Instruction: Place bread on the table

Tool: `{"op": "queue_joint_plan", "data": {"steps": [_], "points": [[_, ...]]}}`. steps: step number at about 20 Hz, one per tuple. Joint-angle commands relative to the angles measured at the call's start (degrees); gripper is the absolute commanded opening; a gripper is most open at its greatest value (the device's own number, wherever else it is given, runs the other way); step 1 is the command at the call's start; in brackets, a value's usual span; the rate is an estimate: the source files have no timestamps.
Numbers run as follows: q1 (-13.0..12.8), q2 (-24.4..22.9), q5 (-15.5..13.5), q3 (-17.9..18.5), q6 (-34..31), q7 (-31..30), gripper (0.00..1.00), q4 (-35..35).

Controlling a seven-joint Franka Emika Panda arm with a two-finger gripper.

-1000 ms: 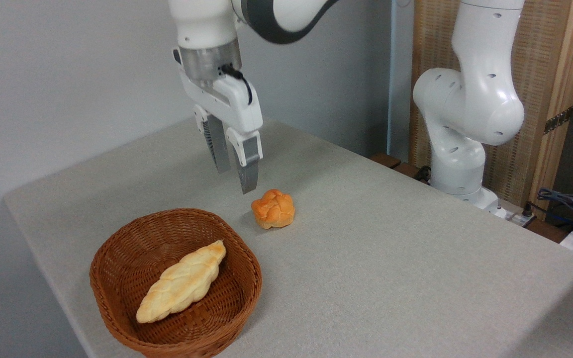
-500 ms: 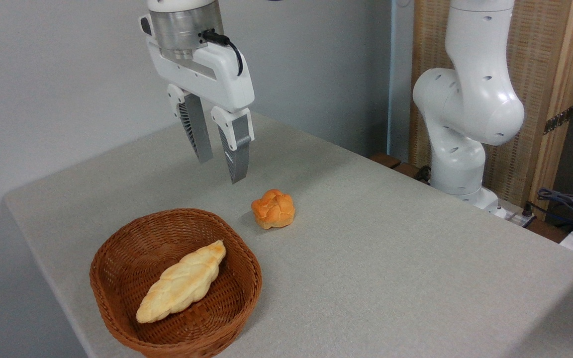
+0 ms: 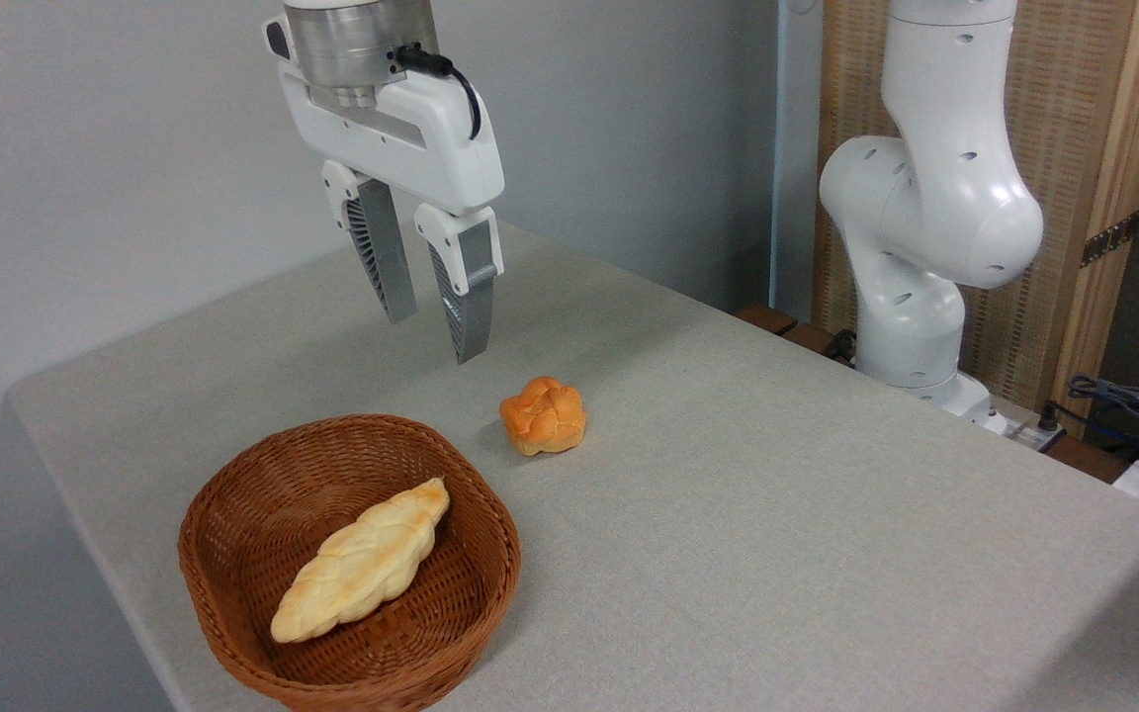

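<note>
Bread (image 3: 543, 414): small knotted bun, resting on the table (image 3: 777, 514), outside and just beside the wicker basket (image 3: 233, 514).
Basket contents: long braided loaf (image 3: 362, 572), apart from the bun.
Gripper (image 3: 434, 336): raised above and left of the bun, fingers fully open, holding nothing.
Status: placement judged complete.
Step in hand: retreat. Rise straight, clear of bun and basket rim; avoid sideways sweep at low height.
</note>
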Motion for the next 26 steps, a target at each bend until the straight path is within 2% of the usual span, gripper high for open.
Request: {"op": "queue_joint_plan", "data": {"steps": [1, 5, 16, 26], "points": [[0.6, 1.0, 0.7, -0.5, -1.6, 0.7, 1.0, 1.9], [1.3, 2.2, 0.5, -0.3, -1.5, 0.7, 1.0, 4.8], [1.3, 2.2, 1.1, -0.3, -1.5, 0.8, 1.0, 5.0], [1.3, 2.0, 1.1, -0.1, -1.6, 4.5, 1.0, 5.0]]}}
